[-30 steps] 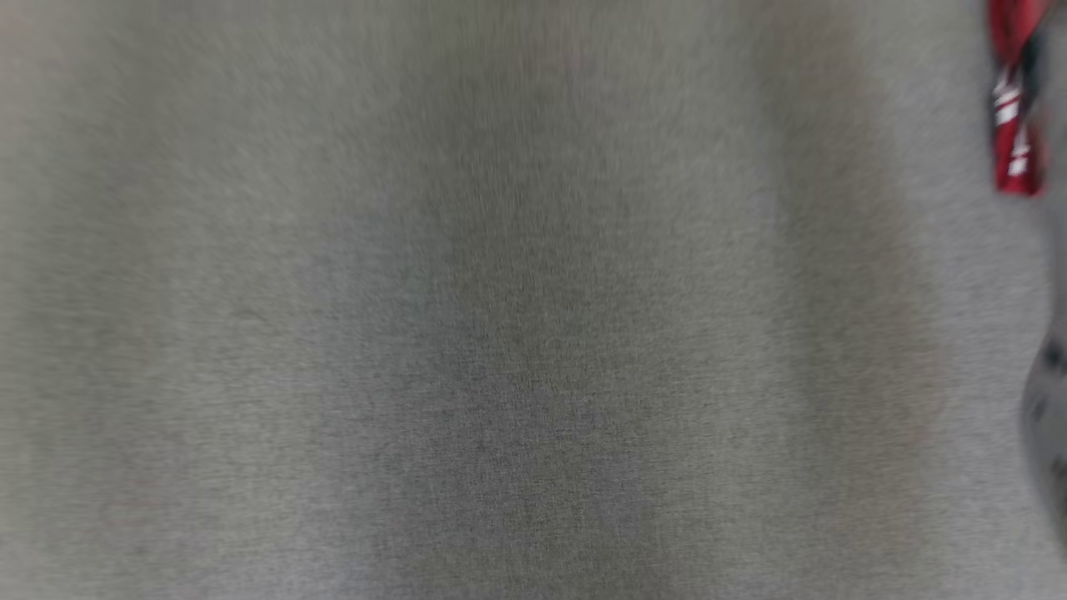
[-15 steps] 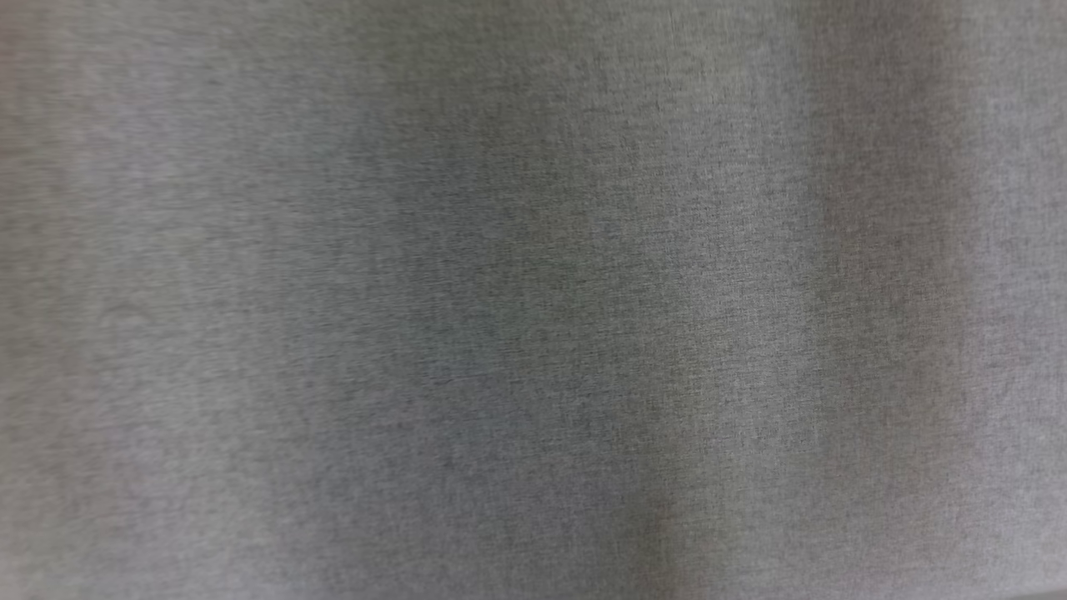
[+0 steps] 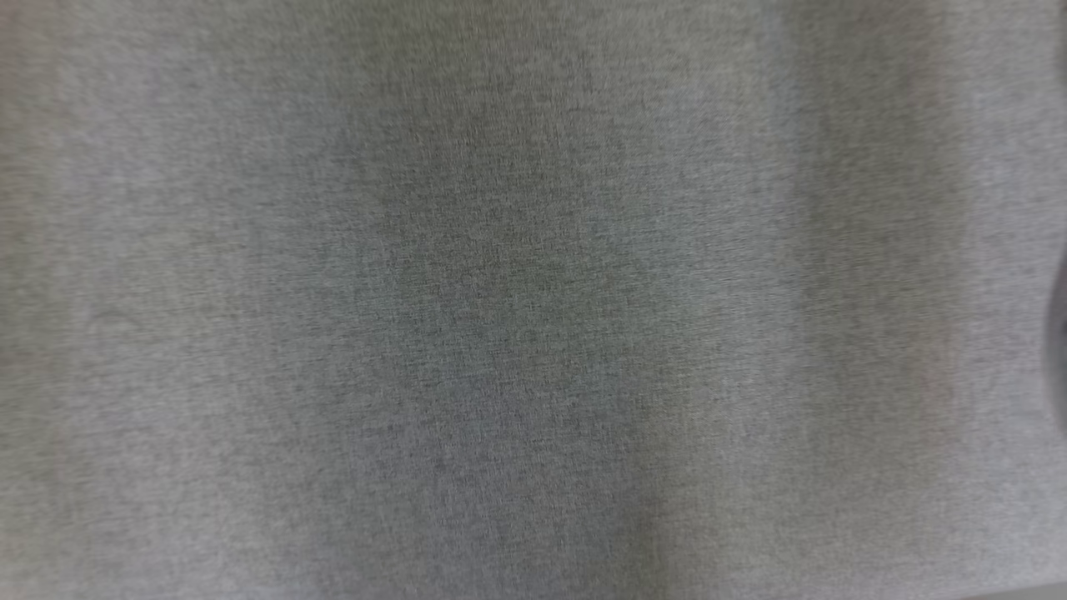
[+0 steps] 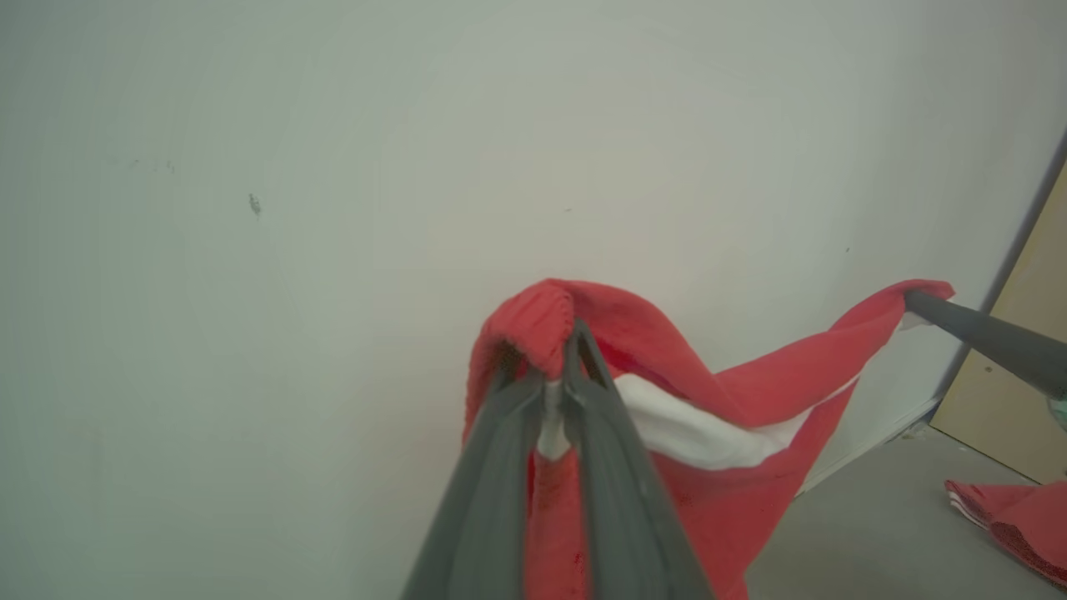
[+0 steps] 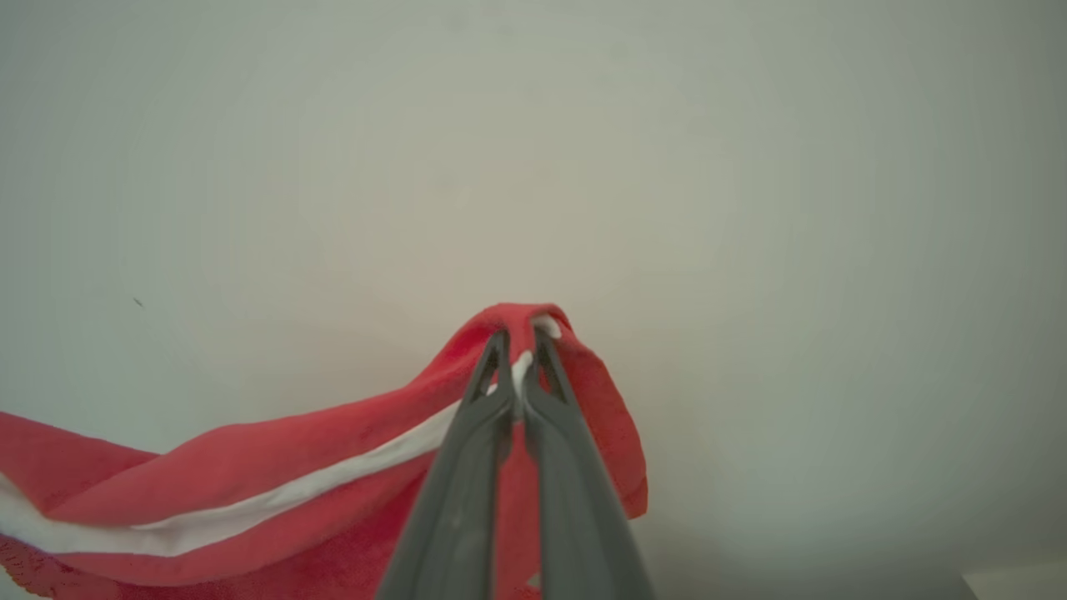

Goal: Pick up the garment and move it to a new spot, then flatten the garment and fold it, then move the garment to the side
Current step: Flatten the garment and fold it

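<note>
Garment is red with a white stripe, held up in the air, strung between both arms in front of a pale wall.

Left end effector: clenched on a bunched red edge of the garment. Fabric is folded over the fingertips and a bit of white shows pinched between the two fingers. The rest of the cloth drops below the grip, out of the bottom of the left wrist view.

Right end effector: also clenched on the garment, fingers almost together with a thin fold of red and white between the tips. From there the cloth sags down and away to the lower left of the right wrist view. Left wrist view shows the same grip from the side: a dark finger comes in from the right edge with a far corner of the garment on its tip.

The span between the two grips is slack, not taut.

Lower right of the left wrist view: grey table top, tan panel against the wall, and a second red cloth lying on the table, well apart from the held one.

Head view: blurred grey woven-looking surface, close up. Can't tell what it is. Dark blurred shape at the right edge, can't identify it either.
</note>
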Robot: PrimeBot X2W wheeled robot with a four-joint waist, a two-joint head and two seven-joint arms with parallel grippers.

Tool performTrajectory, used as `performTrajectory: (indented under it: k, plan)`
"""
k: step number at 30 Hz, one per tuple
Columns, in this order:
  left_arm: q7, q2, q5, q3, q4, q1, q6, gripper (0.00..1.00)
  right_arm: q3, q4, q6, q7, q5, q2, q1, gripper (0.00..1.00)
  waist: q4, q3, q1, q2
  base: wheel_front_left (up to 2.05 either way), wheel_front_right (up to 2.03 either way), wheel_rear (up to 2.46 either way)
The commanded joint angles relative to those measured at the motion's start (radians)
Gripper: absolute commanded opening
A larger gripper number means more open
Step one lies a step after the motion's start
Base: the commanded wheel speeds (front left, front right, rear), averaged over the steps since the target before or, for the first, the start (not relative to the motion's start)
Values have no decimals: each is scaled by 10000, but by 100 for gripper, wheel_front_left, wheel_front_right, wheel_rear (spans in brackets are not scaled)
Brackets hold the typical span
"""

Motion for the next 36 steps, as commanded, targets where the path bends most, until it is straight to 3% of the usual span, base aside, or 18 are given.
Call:
performTrajectory:
  k: [1,6,11,17,22,29,36]
  plan:
    - [-142,164,-189,-48,-179,515,30,0,196,-173,3,-63,196,-76,487,0,70,-593,0,-2,0,0,0]
    - [-345,700,-554,351,-1095,2877,29,0,1135,-1312,3,67,1290,-352,2931,0,59,-1678,0,-2,0,0,0]
    - [-341,847,158,1885,-2705,6089,416,0,1723,-2860,3,219,2317,-831,5858,0,86,-2712,0,-2,0,0,0]
    - [-343,288,1401,3086,-4820,10296,1073,0,1754,-4779,3,363,2982,-1430,9476,0,294,-3823,0,-2,0,0,0]
    - [-343,-51,2124,3378,-5617,12651,1268,0,1429,-5792,3,594,3070,-1624,11757,0,404,-4381,0,-2,0,0,0]
    - [-339,-551,2858,3497,-6261,15660,1189,0,663,-7409,3,1152,2664,-1325,15415,0,520,-5014,0,-2,0,0,0]
    - [-337,-839,3545,3559,-6825,17636,1181,0,-348,-9255,3,1853,1941,-488,18491,0,643,-5517,0,-2,0,0,0]
